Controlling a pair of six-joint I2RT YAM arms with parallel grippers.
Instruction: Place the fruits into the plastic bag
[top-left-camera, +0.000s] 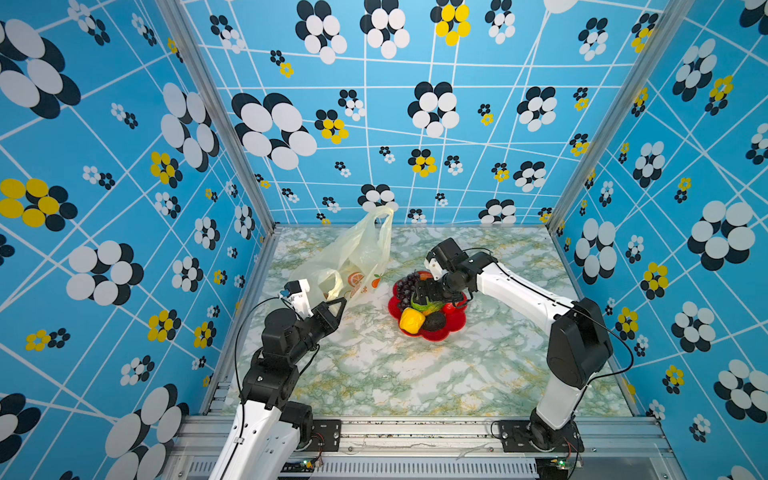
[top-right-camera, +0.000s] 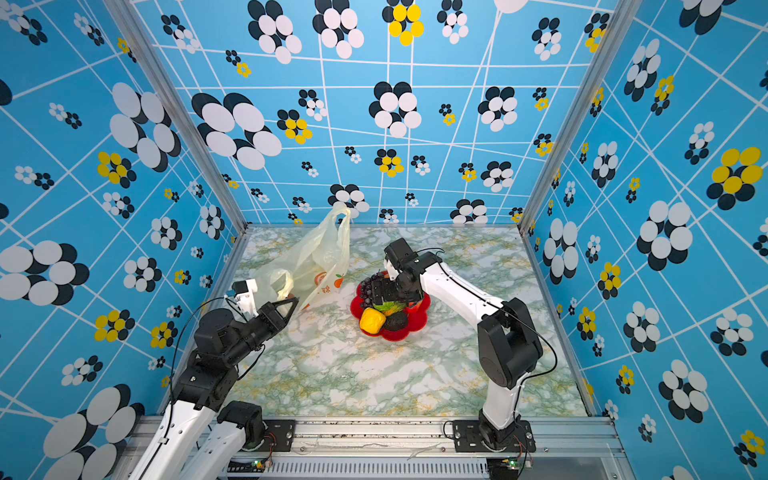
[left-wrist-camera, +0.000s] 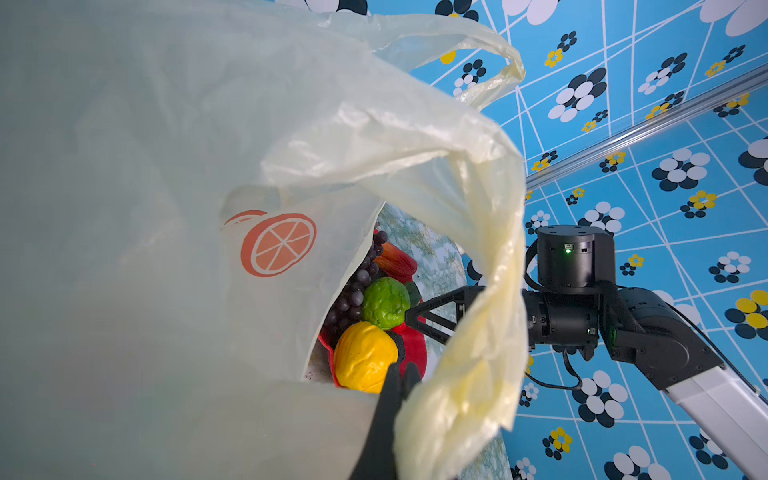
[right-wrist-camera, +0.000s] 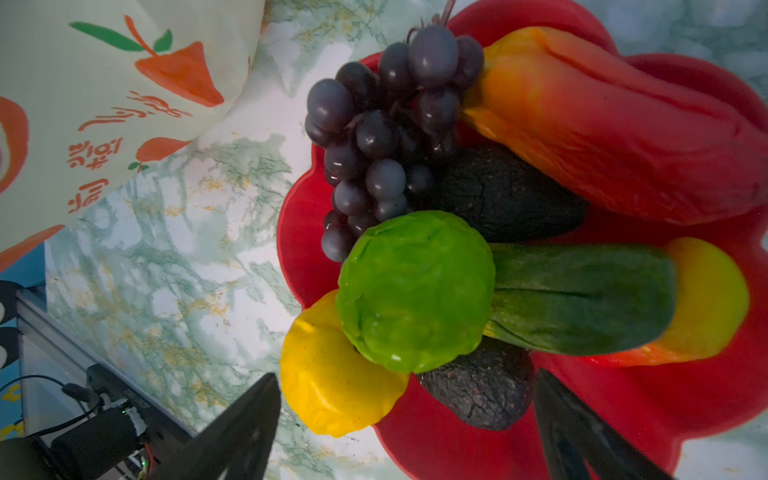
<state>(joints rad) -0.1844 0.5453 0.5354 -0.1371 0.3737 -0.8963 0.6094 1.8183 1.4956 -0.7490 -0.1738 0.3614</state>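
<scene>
Marbled tabletop (top-left-camera: 395, 374): your right claw (right-wrist-camera: 405, 386), jaws spread, hangs directly over the fruits (top-left-camera: 413, 320) heaped in the red dish (right-wrist-camera: 457, 449), green ball (right-wrist-camera: 415, 291) nearest; your left claw (top-left-camera: 340, 303) clamps the bag (top-left-camera: 357, 249) by its rim, just beside.

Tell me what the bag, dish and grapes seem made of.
The bag: thin plastic film, translucent pale yellow, crinkled and glossy. The dish: likely hard plastic, smooth shiny red. The grapes: probably soft plastic or rubber, dull purple with small highlights.

A robot lab booth: aluminium frame (top-left-camera: 415, 430), flower-printed blue walls (top-left-camera: 415, 137), marble-print tabletop (top-left-camera: 395, 374).
</scene>
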